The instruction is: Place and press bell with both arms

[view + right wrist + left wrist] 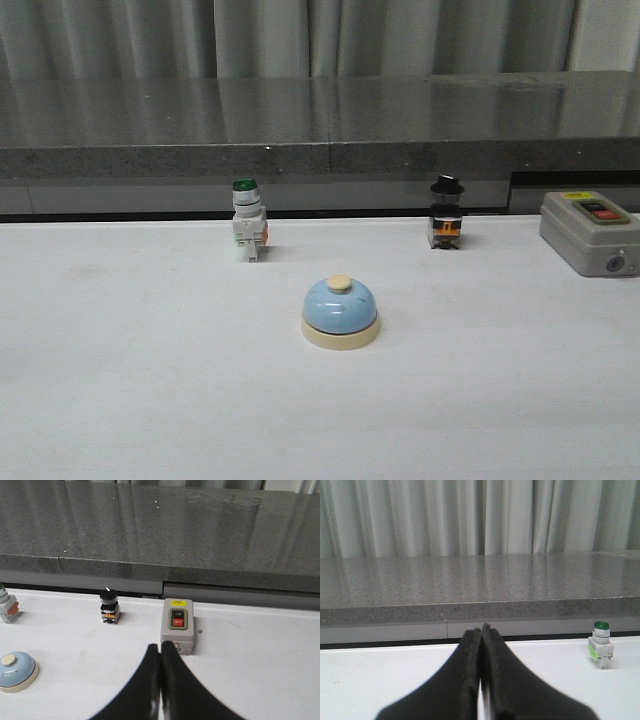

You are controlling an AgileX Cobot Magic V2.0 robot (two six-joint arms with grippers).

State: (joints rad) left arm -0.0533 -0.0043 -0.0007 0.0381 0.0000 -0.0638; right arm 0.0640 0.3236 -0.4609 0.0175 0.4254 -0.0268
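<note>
Bell (16,671), light-blue domed with cream base and button, is seen at ten o'clock of the right end effector (160,652) on the white surface (150,400). Both it and the left end effector (481,635) are pressed together, empty; the right arm is judged nearer.

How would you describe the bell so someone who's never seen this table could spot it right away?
On the white table, in front of the grey stone ledge, the bell sits alone near the middle. It is a low light-blue dome on a cream base, unlike the upright green-capped switch and black-capped switch behind it.

one bell (340,311), two push-button switches (248,232) (446,214), one grey on/off box (590,233).
</note>
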